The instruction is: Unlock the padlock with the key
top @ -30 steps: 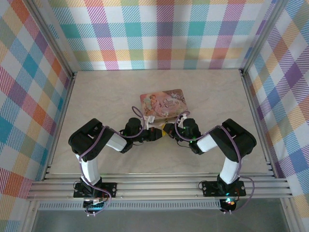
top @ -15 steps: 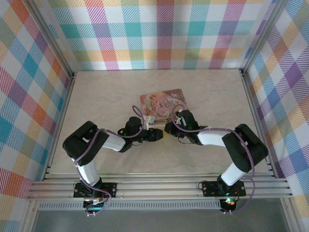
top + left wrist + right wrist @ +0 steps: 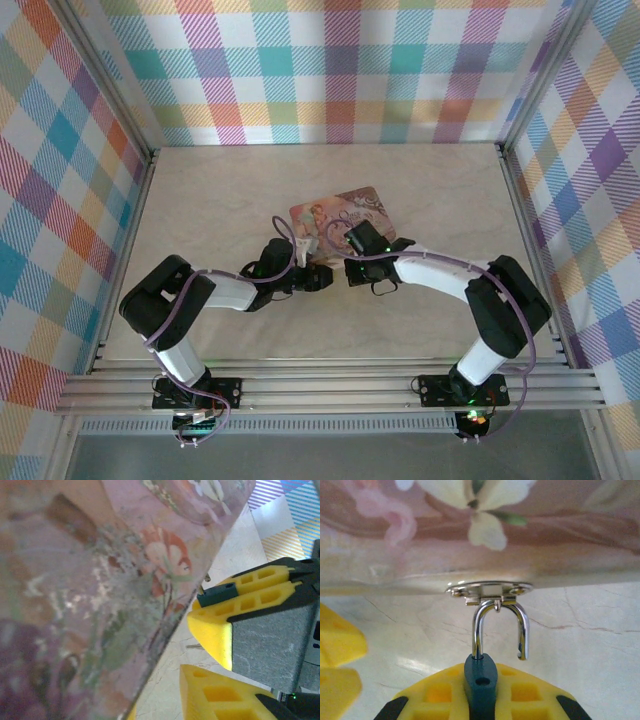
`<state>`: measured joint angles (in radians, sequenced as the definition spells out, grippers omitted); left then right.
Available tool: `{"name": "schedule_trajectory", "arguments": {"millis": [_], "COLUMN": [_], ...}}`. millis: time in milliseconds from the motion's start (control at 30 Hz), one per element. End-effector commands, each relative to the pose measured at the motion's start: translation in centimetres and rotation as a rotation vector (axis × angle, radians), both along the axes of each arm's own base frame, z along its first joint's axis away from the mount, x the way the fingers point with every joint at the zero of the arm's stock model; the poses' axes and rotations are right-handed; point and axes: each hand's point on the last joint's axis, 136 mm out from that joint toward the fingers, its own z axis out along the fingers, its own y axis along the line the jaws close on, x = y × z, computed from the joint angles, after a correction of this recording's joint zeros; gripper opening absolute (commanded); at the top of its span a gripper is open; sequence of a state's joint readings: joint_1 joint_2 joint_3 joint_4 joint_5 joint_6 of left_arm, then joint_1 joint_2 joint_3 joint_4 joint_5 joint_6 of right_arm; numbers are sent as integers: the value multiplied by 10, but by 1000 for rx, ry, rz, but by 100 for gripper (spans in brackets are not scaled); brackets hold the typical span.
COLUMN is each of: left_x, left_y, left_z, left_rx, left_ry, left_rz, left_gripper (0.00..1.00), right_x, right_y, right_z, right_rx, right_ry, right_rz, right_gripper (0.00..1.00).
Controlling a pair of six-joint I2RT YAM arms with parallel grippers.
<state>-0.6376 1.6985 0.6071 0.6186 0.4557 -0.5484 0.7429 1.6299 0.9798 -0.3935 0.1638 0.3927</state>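
The tiny blue padlock [image 3: 481, 680] is clamped between the yellow fingers of my right gripper [image 3: 481, 692]. Its silvery shackle [image 3: 479, 630] stands open, one end free, and hooks through the metal hasp [image 3: 488, 589] on the front of the pink tin [image 3: 340, 212]. From the left wrist the padlock [image 3: 217, 594] shows between the right gripper's fingers [image 3: 235, 612]. My left gripper [image 3: 155, 705] is beside the tin's edge, jaws apart with bare table between them. From above, the left gripper [image 3: 320, 278] and right gripper [image 3: 348, 272] nearly meet. The key is hidden.
The pink illustrated tin [image 3: 100, 580] lies mid-table, close against both grippers. A thin silvery sliver [image 3: 193, 645] rests on the marble tabletop [image 3: 440, 190] near the tin's edge. Plaid walls [image 3: 330, 70] enclose the table on three sides.
The right arm has stretched out flatter and its wrist has swung left over the tin's front edge. The left arm's elbow has sunk left. The tin has shifted slightly.
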Motion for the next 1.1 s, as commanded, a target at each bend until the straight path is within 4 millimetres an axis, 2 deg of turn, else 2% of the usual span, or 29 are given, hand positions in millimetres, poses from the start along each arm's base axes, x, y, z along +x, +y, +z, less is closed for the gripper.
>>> {"name": "schedule_trajectory", "arguments": {"millis": [0,167,633,867,1067], "left_x": [15,20,21,16,9], "left_y": [6,13,40,52,66], "left_z": [6,5,3,4,4], "left_rx": [11,-2,-3,-6,3], "left_ry": [-33,-25,-3,9,25], "left_rz": [44,65,91,104,111], "left_gripper": [26,25,23,23,23], "right_x": [-9,-7,9,12,15], "right_y": [-24,-22,5,32,54], "right_z": [-4,3,20,21,29], "right_rx": [-263,-445,-869,-922,-842], "right_ry": [-1,-47,-293,-416,-524], "right_rz": [117,213,442,622,713], "right_gripper": [0,0,0,0,0]}}
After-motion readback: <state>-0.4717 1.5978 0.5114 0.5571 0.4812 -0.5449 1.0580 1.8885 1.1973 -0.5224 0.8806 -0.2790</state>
